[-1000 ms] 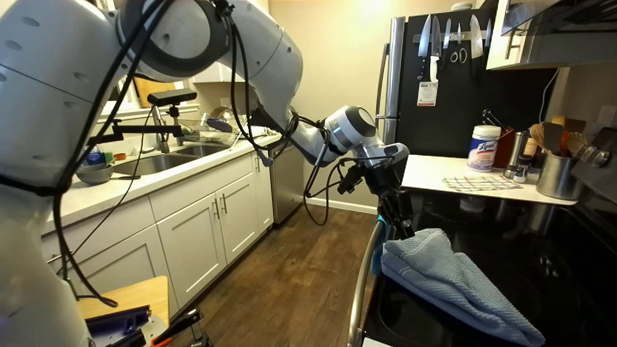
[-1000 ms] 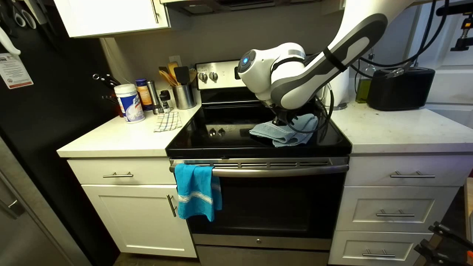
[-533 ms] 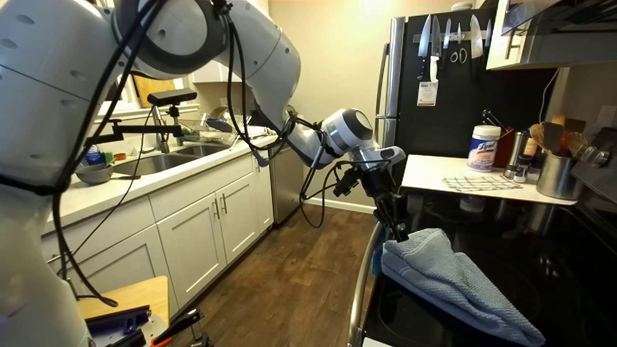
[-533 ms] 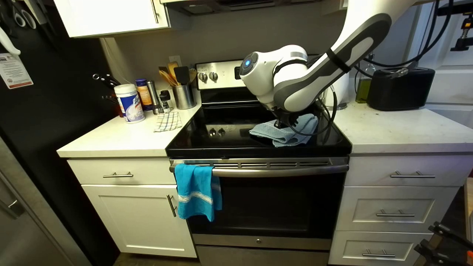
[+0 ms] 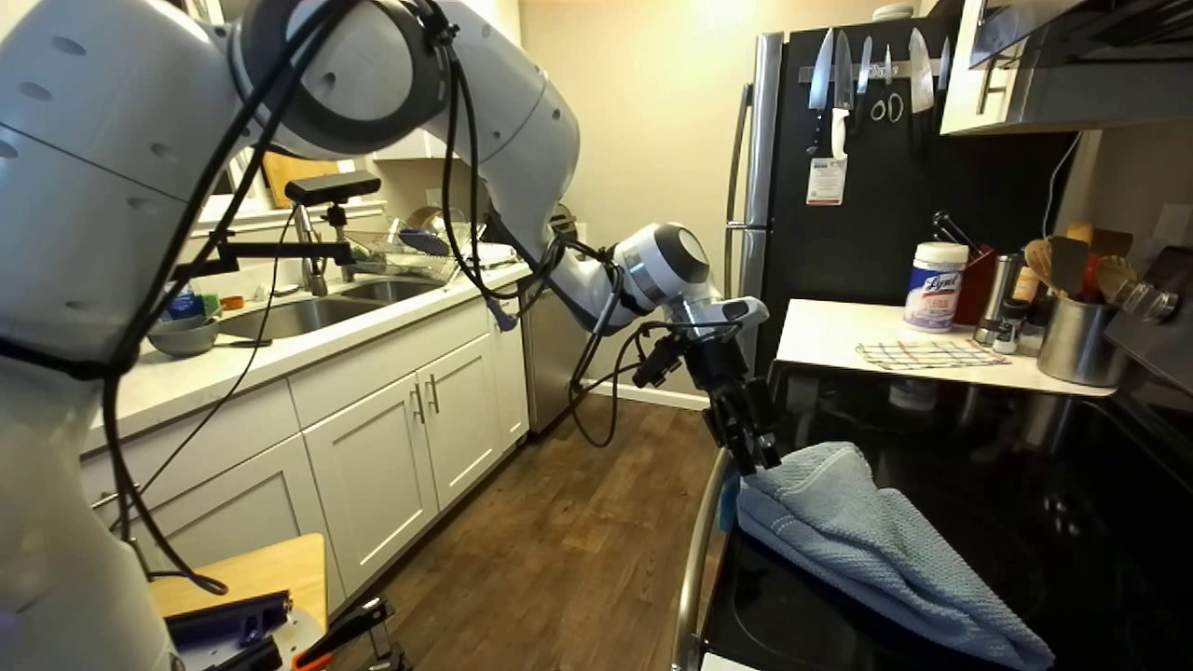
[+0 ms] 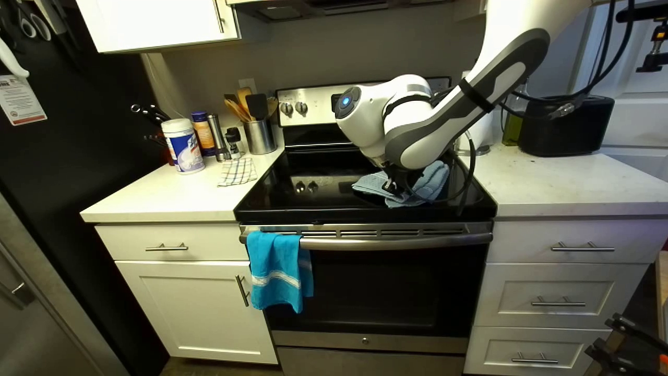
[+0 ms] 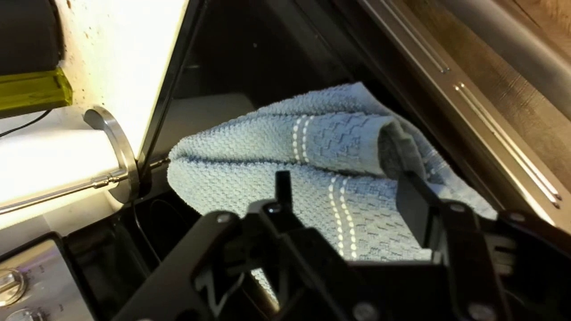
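Observation:
A folded light-blue towel lies on the black cooktop, its textured folds and white dashed stitching plain in the wrist view. Over its near end, by the stove's front edge, my gripper points down at a slant. The wrist view has the gripper open, with fingers well apart and towel fabric showing beyond the gap. Nothing is pinched between them; whether the tips touch the cloth I cannot tell. In an exterior view the wrist partly hides the gripper and the towel.
A bright blue towel hangs on the oven handle. Beside the stove, a wipes canister, a checkered cloth and a utensil holder stand on the counter. A toaster is on the opposite counter.
My gripper has shifted toward the stove's front edge and lower, and its fingers have spread apart. The light-blue towel lies as before.

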`<state>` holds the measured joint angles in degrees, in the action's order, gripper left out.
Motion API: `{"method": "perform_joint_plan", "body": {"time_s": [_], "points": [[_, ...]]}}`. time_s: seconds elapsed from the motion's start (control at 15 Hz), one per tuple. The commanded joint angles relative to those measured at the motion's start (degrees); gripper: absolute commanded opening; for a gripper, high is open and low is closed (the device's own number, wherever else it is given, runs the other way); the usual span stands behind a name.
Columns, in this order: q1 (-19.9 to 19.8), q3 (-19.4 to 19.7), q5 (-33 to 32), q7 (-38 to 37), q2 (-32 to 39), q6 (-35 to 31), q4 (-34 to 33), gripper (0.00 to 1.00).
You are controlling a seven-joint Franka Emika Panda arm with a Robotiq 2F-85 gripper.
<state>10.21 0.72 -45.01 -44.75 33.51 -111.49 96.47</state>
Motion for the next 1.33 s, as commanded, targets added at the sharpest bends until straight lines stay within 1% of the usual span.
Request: {"method": "perform_joint_plan", "body": {"time_s": [0.0, 0.07, 0.2, 0.87, 1.27], "points": [[0.10, -0.08, 1.56, 2.05, 0.29, -0.41, -0.33, 0.93], [0.12, -0.10, 1.66, 2.15, 0.47, -0.36, -0.58, 0.98], [0.15, -0.15, 1.85, 2.39, 0.88, -0.32, -1.12, 1.00], [-0.06, 0.17, 3.70, 3.71, 4.03, 0.11, -4.79, 1.00], [-0.31, 1.20, 5.29, 4.75, 4.81, -0.07, -6.16, 1.00]]}}
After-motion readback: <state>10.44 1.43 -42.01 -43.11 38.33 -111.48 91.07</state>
